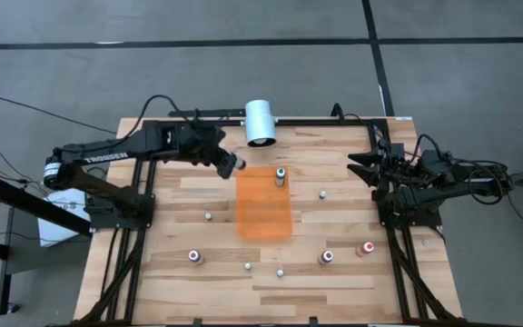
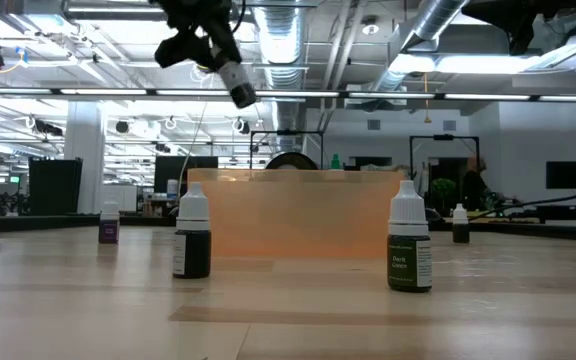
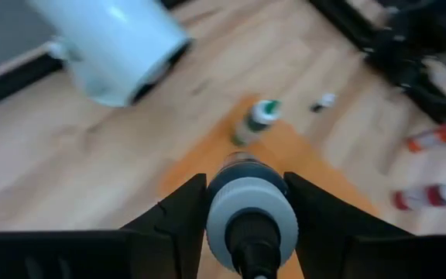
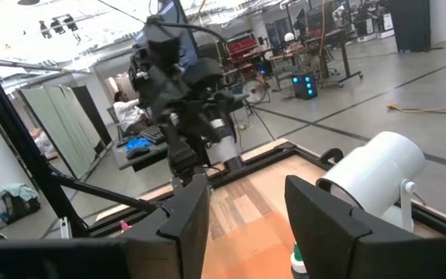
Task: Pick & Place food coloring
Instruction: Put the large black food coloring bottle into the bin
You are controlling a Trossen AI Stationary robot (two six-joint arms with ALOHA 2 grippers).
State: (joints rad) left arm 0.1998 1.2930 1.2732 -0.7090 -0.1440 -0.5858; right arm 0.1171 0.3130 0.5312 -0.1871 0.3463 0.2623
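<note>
Clamped between my left gripper's [image 3: 246, 203] fingers [image 3: 178, 208] sits a food coloring bottle [image 3: 251, 215], held in the air just off the orange mat's [image 1: 263, 204] far left corner, near the white cylinder [image 1: 261, 123]. Another bottle [image 1: 280, 175] stands on the mat. My right gripper [image 1: 360, 163] waits at the table's right edge, jaws parted.

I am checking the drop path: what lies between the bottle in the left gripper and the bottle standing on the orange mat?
In the high view, only bare mat lies between the left gripper's held bottle and the standing bottle.
</note>
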